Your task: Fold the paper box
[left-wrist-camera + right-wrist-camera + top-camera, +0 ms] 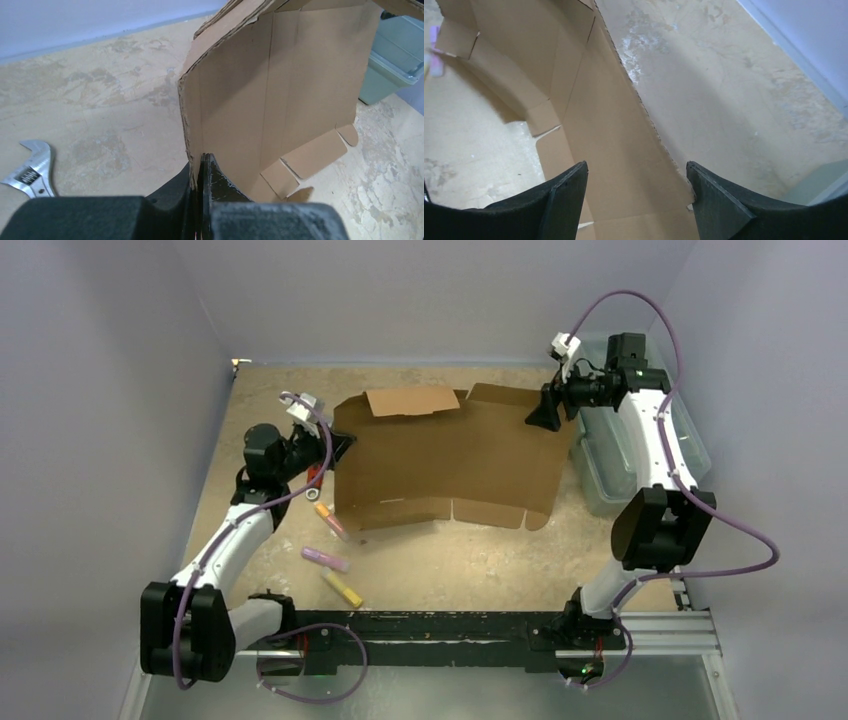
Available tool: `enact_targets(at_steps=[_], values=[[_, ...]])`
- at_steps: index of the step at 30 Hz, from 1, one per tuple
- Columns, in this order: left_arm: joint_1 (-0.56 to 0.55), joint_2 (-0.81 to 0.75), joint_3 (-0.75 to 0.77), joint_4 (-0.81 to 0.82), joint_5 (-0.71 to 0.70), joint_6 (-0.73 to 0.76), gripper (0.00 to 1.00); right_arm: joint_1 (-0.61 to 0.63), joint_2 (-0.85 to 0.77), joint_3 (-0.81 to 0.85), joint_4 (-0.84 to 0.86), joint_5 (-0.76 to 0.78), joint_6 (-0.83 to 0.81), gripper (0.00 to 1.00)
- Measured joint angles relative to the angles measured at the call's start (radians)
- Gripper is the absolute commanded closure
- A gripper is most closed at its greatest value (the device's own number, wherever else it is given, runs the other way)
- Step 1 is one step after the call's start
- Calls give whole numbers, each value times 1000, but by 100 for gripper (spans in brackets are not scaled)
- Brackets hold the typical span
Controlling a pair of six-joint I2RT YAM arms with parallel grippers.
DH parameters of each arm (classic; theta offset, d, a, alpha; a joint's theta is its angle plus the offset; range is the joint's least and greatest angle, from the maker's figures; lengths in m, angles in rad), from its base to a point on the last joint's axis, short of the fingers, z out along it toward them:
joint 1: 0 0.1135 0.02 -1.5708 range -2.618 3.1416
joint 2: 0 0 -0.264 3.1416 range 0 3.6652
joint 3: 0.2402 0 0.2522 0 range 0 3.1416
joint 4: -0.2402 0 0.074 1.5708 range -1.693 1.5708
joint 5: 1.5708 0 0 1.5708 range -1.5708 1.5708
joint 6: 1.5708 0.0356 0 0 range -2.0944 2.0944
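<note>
The paper box (450,455) is showing plain brown cardboard, matt and dry-looking, with pressed crease lines across smooth faces and cut edges that are looking rough and fibrous, while the counter (450,565) is reading as a pale beige, mottled, worn surface with no shine. The jaws of the left gripper (201,162) and the right gripper (636,175) are appearing as black moulded plastic, mostly matt with a faint sheen. A wrench (34,167) is gleaming as bright polished metal, and the bin (397,60) is looking like smooth, translucent pale-green plastic.
</note>
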Motion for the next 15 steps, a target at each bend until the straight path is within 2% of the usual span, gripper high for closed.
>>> enact_targets(at_steps=[8, 15], values=[[0, -115, -5, -4, -21, 56, 100, -71, -11, -79, 61, -84, 70, 23], [0, -207, -23, -34, -48, 96, 100, -105, -11, -78, 64, -139, 77, 14]])
